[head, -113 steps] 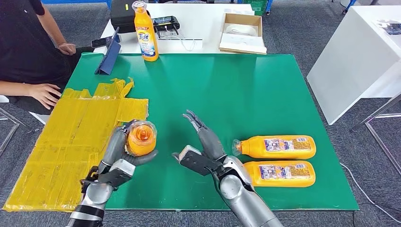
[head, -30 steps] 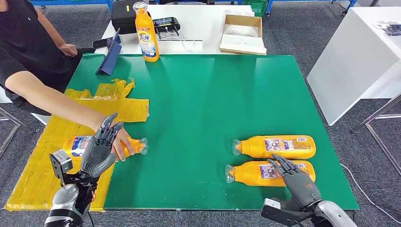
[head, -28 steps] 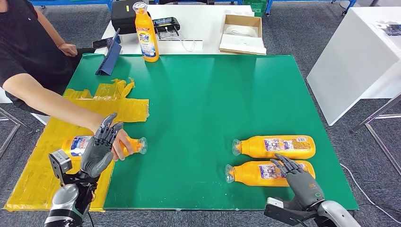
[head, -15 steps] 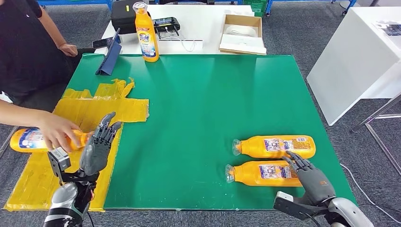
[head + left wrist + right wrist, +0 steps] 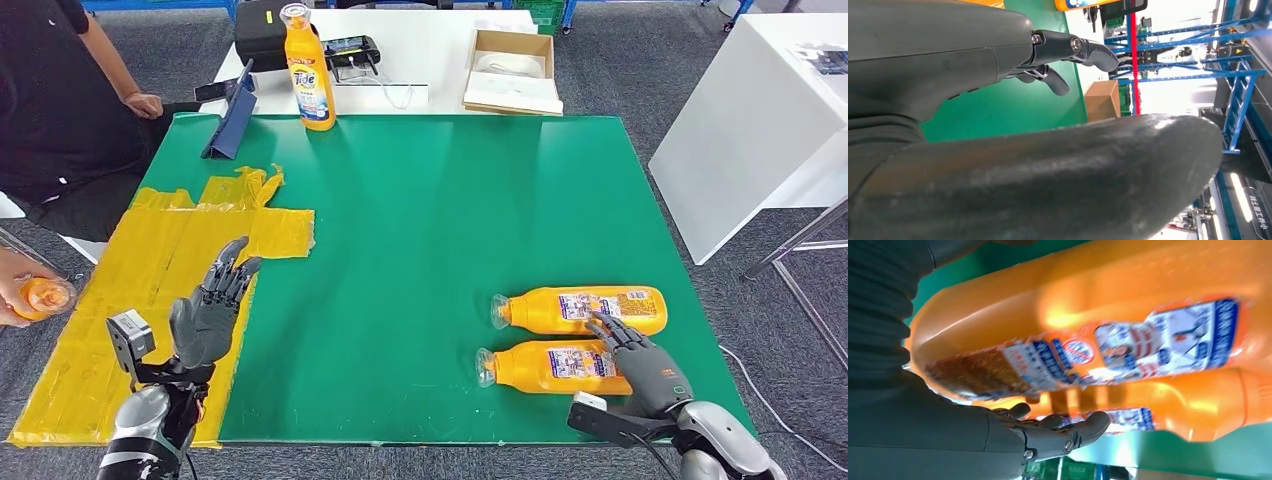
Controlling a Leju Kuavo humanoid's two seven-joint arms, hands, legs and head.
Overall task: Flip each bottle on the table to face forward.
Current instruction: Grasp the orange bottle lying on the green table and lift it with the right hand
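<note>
Right hand [image 5: 643, 366] is over the label end of the near bottle [image 5: 552, 366], fingers spread and draped across its top edge, reaching toward the far bottle [image 5: 580, 310]; nothing gripped yet as far as I can tell. Right wrist view has both bottles lying side by side, close together, labels showing. Left hand [image 5: 208, 312] is raised over the yellow taped sheet [image 5: 150, 280], fingers apart, holding nothing. Both bottles lie flat on the green bench [image 5: 450, 200], caps pointing toward the robot's left. A third bottle [image 5: 308, 68] stands upright at the far edge. A person at the left holds an orange bottle [image 5: 40, 297] off the bench. Risks, my read: the bottles lie so close that fingers closing on the near one may catch or shove the far one. Round, smooth body, so a shallow top grasp could let it roll out or rotate mid-flip. The grip sits toward the base end, so the cap end may sag.
</note>
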